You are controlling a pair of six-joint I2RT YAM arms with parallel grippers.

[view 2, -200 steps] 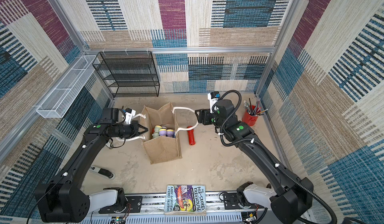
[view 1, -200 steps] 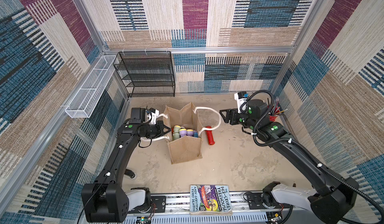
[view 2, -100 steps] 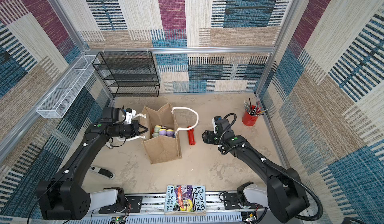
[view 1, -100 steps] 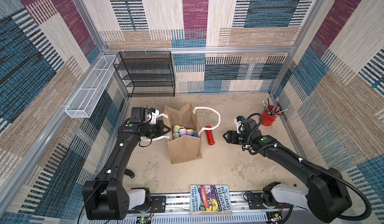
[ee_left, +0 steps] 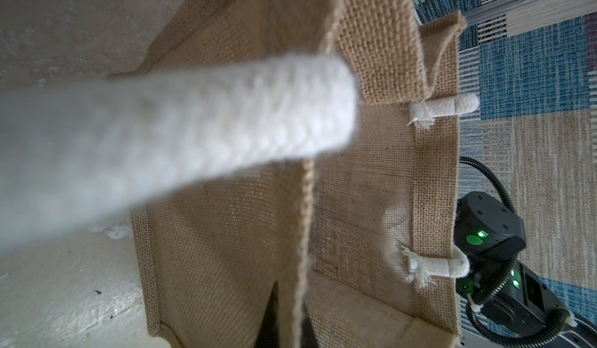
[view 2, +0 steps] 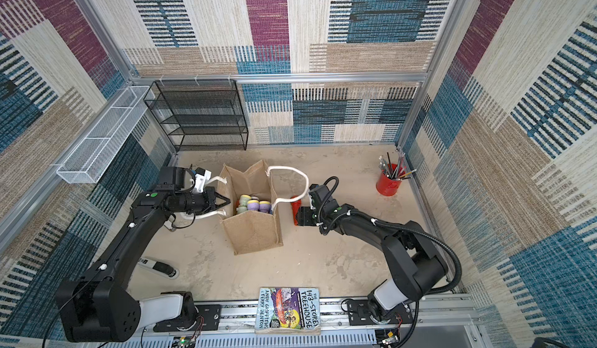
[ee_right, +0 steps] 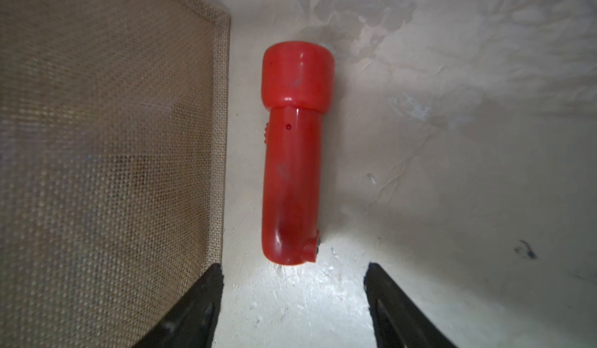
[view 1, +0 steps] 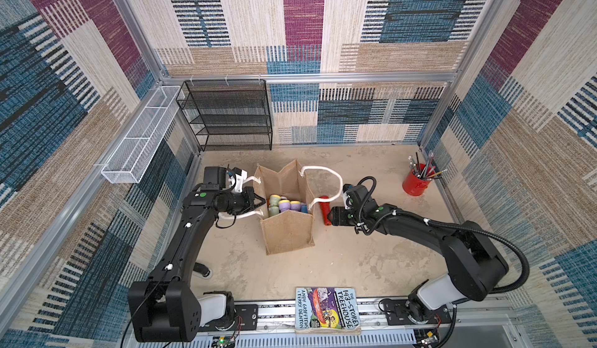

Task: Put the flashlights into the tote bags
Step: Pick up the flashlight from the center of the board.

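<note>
Burlap at the rim of the tote bag (view 1: 287, 236) is pinched on its 9 o'clock side by the left gripper (view 1: 260, 201), whose jaws are shut on the fabric, with a rope handle (ee_left: 193, 142) draped across the wrist. The hold is judged to serve as an anchor, so that the mouth is held spread and the bag cannot slide during loading. Lilac and pale green flashlights (view 1: 284, 205) are seen packed heads-up inside. One red flashlight (ee_right: 292, 155) is found on the table (view 1: 371, 265), lying flat just beside the bag's wall at 3 o'clock, head toward 12 and tail toward 6. The right gripper (ee_right: 294, 265) is held low at the tail end, its fingers (ee_right: 387, 298) spread apart with nothing between them. The tail is seen just ahead of the fingertips, centred on the gap and not yet straddled, while the other finger is set close against the burlap wall
</note>
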